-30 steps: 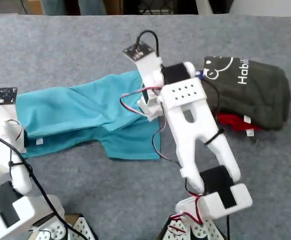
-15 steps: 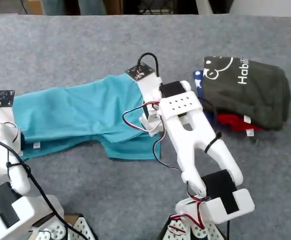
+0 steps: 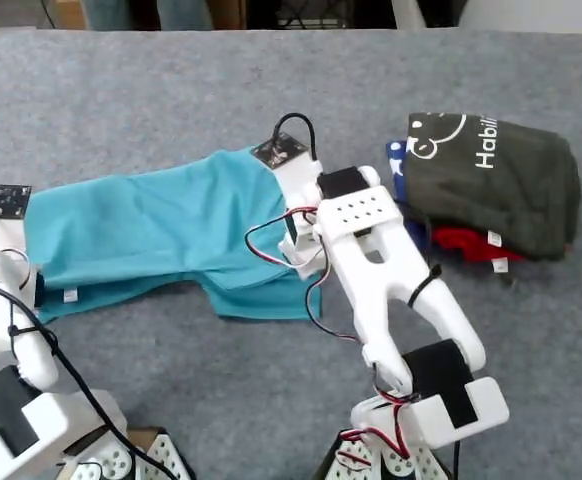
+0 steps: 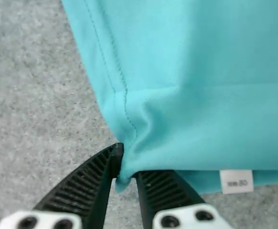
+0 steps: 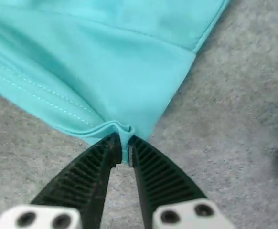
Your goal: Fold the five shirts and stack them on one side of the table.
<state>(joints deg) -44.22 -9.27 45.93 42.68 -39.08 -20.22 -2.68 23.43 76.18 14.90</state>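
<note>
1. The teal cotton shirt (image 3: 161, 225) is lying part-folded on the grey felt table cover (image 3: 121, 90). It is running from the 9 o'clock edge to the centre, with one flap sticking out toward 6 o'clock.
2. Over the last second its centre-side end has been travelling toward 6 o'clock with the right arm. The creases are flattening out and the cloth is sitting lower and smoother.
3. The right gripper (image 5: 122, 143) is clamping a bunched bit of hem at the shirt's 3 o'clock end, with the jaws nearly together and cloth pinched between them.
4. The left gripper (image 4: 127, 164) is pinching the folded corner at the 9 o'clock end, just beside the white care label (image 4: 236, 181). It has drifted only slightly toward 6 o'clock.
5. My read is that both arms are tensioning the shirt and squaring it up mid-fold. The fold is not finished, since the 6 o'clock flap is still hanging out.
6. The stack is sitting at 3 o'clock, near the right arm but not touching the teal shirt. It is a dark green folded shirt (image 3: 501, 185) on top of a red one (image 3: 461, 243) and a blue one (image 3: 396, 160).
7. Judging by that, the teal shirt is probably heading for the stack once folded.
</note>
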